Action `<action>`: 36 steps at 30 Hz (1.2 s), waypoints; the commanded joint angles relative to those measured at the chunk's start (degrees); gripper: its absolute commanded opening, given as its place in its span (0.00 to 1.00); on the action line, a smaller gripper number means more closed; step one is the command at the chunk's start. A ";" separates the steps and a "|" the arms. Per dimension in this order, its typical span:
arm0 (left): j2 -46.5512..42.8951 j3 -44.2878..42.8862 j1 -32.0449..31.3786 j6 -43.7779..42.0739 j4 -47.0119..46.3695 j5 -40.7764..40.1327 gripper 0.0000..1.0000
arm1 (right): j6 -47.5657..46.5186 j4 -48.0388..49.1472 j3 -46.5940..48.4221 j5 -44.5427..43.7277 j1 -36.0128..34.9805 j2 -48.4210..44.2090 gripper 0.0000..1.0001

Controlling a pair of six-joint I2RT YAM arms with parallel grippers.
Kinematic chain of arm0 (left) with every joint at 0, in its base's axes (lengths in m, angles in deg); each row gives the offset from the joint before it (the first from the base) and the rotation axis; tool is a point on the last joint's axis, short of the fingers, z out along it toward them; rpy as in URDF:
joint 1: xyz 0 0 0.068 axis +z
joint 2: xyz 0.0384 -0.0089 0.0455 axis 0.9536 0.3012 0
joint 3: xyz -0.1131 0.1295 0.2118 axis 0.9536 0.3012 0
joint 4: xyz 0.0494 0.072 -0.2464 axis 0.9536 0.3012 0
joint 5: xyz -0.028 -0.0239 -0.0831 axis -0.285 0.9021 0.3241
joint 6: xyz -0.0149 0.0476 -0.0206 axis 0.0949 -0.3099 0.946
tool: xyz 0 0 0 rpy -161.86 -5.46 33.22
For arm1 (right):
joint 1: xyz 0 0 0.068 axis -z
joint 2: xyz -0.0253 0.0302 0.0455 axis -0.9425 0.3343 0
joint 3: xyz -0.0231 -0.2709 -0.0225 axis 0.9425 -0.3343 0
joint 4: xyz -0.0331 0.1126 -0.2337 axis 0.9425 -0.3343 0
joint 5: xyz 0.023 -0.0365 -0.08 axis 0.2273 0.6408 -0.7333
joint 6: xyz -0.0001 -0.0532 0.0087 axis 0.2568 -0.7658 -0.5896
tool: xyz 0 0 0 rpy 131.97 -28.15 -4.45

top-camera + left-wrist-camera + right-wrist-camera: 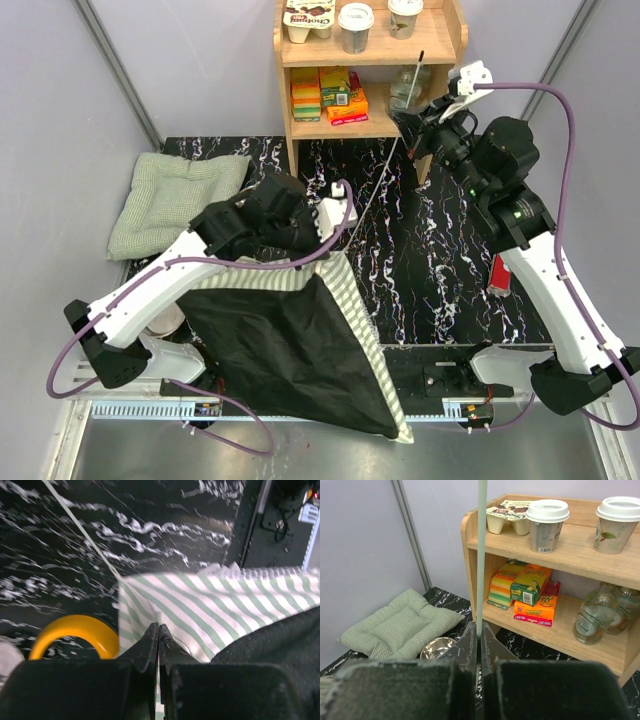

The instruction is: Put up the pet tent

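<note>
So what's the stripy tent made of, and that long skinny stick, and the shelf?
The pet tent looks like woven cloth: it has soft folds, green-and-white stripes and a matte dark underside. The pole seems to be thin plastic or fibreglass, smooth and pale, but it's hard to say which. The shelf looks like light unpainted wood, with faint grain showing on its boards.
</note>
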 commanded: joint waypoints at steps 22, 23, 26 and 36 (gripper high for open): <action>-1.34 -3.72 0.69 1.74 -4.84 3.19 0.87 | -5.54 -8.91 4.09 -1.54 -0.27 -7.99 0.00; -1.95 -1.79 0.69 2.62 -6.16 4.50 0.89 | -5.36 -8.74 3.74 -1.54 -0.18 -7.99 0.00; -2.49 1.39 0.61 4.91 -8.45 7.76 0.91 | -5.18 -8.21 3.04 -1.37 -0.27 -8.17 0.00; -2.40 1.48 0.52 6.15 -8.02 14.98 0.96 | -5.80 -8.74 2.15 -1.81 -0.27 -7.82 0.00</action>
